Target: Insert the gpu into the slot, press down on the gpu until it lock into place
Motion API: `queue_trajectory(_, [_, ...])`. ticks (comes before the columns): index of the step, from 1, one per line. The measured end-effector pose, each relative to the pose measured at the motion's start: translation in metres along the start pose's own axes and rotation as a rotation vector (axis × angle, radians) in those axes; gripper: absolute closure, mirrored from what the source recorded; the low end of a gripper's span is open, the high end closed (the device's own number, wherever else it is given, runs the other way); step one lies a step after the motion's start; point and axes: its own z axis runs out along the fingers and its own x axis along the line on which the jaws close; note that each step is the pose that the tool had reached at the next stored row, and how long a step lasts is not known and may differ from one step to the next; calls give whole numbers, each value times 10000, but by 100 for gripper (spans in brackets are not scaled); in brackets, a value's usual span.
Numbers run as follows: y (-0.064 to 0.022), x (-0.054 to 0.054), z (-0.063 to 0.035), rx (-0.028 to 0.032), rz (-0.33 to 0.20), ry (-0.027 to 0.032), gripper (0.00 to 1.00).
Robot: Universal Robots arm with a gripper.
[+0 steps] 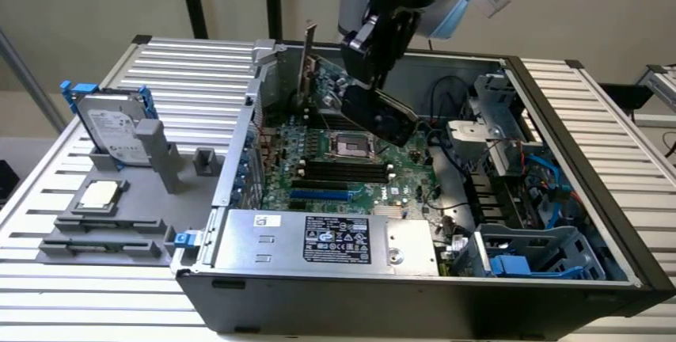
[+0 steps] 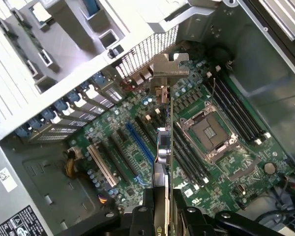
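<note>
The gripper (image 2: 162, 216) is clenched on the gpu (image 2: 163, 147), holding it on edge above the motherboard (image 2: 201, 189). The card's long axis runs away from the fingers, at a clear angle to the blue slot (image 2: 140, 142), which lies below and apart from it. Its metal bracket (image 2: 169, 66) points toward the case's vented rear wall (image 2: 147, 49).

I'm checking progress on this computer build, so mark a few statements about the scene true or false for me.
1. The gripper grips the thin flat black gpu card. True.
2. The gpu card sits in the long bright-blue plastic slot. False: it hangs tilted above the green motherboard, and the slot is bare.
3. The large grey labelled power-supply box is inside the open black computer case. True.
4. The silver hard drive lies inside the case. False: it stands outside, at the exterior view's left.
</note>
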Motion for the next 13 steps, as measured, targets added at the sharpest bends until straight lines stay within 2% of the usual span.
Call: queue_trajectory(13, [-8,-4,103,149,-2358,134,74])
